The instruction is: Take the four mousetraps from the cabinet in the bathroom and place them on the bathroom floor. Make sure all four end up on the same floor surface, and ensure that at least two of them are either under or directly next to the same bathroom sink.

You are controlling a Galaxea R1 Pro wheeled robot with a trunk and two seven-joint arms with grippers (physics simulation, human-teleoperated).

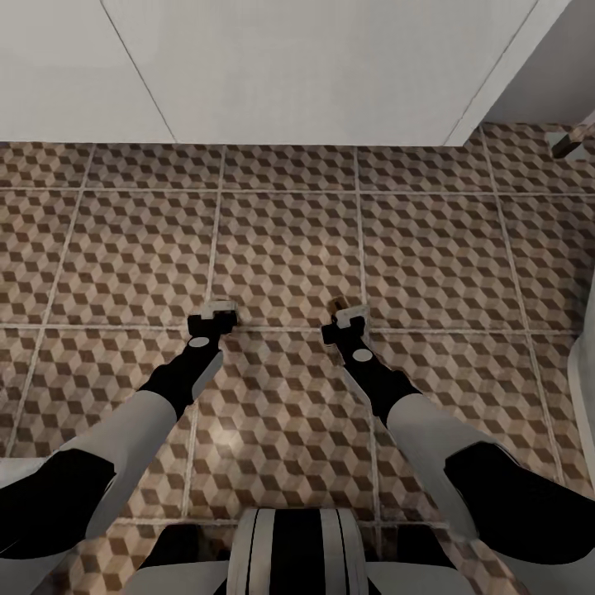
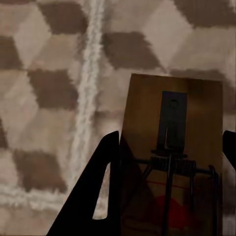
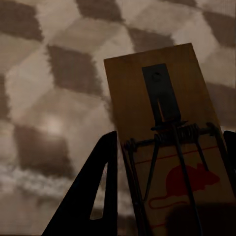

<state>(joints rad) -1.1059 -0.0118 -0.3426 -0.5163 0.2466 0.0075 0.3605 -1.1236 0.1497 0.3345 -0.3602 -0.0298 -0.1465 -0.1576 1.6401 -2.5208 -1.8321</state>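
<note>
Tan wood boards, smooth and matt, on both mousetraps point(image 2: 172, 157) point(image 3: 167, 142), with dark metal springs and wire, a red mouse print on each. Floor tiles point(image 1: 289, 248) matt, cube-patterned, with pale rough grout. Smooth matt white panel point(image 1: 314, 66) behind.

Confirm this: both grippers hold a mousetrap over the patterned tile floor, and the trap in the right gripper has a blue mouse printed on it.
Wrong in one respect: the mouse printed on the right gripper's mousetrap is red, not blue, as the right wrist view shows. The left gripper also holds a mousetrap, and both hang over the patterned tile floor.
</note>
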